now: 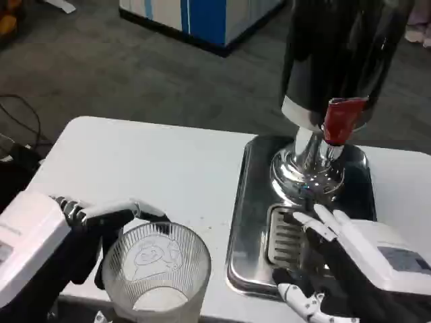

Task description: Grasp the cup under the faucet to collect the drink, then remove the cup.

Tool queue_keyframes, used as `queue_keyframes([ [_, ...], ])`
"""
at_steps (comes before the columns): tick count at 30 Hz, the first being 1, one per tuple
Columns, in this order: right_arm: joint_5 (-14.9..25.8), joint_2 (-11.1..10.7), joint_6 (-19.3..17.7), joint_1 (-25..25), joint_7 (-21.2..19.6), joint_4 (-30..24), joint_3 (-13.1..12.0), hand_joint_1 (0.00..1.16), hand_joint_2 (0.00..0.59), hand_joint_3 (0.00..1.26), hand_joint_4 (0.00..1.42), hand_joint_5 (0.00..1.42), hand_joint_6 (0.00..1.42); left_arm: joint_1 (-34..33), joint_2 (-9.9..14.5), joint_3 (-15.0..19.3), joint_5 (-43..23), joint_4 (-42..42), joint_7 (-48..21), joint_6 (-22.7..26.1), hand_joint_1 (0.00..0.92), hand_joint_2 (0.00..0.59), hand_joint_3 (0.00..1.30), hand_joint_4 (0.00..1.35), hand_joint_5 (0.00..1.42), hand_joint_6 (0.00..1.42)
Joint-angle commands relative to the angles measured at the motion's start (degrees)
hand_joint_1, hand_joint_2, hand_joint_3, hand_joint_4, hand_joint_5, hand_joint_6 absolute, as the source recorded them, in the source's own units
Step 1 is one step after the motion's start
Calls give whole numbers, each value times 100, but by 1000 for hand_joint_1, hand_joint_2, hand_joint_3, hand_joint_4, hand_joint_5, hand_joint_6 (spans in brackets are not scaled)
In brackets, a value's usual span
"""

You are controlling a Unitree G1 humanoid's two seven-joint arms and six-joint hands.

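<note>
On the left, the left hand (101,225) is wrapped around the cup (156,272). Its black and white fingers curl around the back and side of the cup, just under the rim, so the hand holds it. The cup is clear and has ridges, with a little drawing on its wall. There looks to be a pale bit at the bottom, but it is hard to tell if that is a drink. The cup is near the front edge of the white table (168,168), well to the left of the tray (246,222) and not under the faucet (342,120). The shiny metal tray lies on the table to the right. A small grate (284,235) with slots lies in it. A big dark dispenser (337,54) stands on a shiny round foot (308,176) at the back of the tray. Its red faucet sticks out at the front. On the far right, the right hand (337,266) is over the front of the tray, right by the grate. Its fingers are spread apart and hold nothing.
</note>
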Motion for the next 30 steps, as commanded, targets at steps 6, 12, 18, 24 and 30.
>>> queue_keyframes([
  [6,15,22,-80,17,53,-42,-34,327,439,125,0,0,0,-13,16,38,-57,-137,6,-29,505,6,1013,1140,1268,1424],
  [12,33,29,-73,29,65,-58,-72,327,439,125,0,0,0,-20,-2,12,-42,-165,4,-10,505,6,1013,1140,1268,1424],
  [18,73,46,-60,66,35,-82,-140,327,439,125,0,0,0,-88,-5,-64,-17,-164,-3,25,505,6,1013,1140,1268,1424],
  [24,172,39,-37,226,-1,-217,-378,327,439,125,0,0,0,-258,-28,-216,23,-127,15,100,505,6,1013,1140,1268,1424],
  [30,302,17,-33,354,-7,-314,-637,327,444,125,0,0,0,-480,-44,-386,130,-64,25,219,505,6,1013,1140,1268,1424],
])
